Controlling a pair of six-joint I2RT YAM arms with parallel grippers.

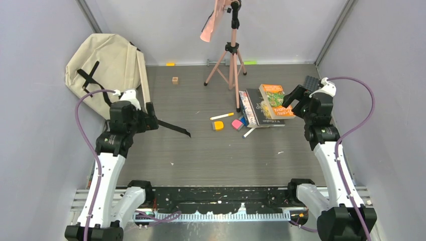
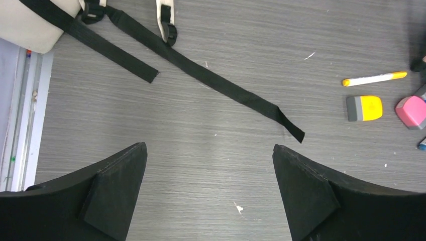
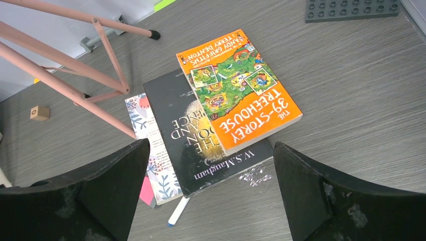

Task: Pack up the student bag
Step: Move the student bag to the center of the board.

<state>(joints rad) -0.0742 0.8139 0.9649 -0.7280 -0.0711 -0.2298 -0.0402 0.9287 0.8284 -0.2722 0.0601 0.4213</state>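
Note:
The student bag (image 1: 105, 63), beige canvas with black straps, lies slumped in the far left corner. One long strap (image 2: 226, 93) trails out across the grey table. My left gripper (image 1: 150, 119) hovers open just right of the bag, with only bare table between its fingers (image 2: 118, 186). Three stacked books lie at the right: an orange one (image 3: 238, 90) on a black one (image 3: 201, 150) beside a floral notebook (image 3: 153, 150). My right gripper (image 1: 295, 98) hangs open over the books' near edge and holds nothing.
A pink tripod (image 1: 231, 55) stands at the back centre, one leg by the books. A yellow marker (image 1: 221, 116), a yellow eraser (image 1: 218, 125), a pink eraser (image 1: 237, 124) and a white pen (image 3: 178, 211) lie mid-table. A wooden cube (image 1: 175, 80) and a dark studded plate (image 3: 351, 9) sit further back.

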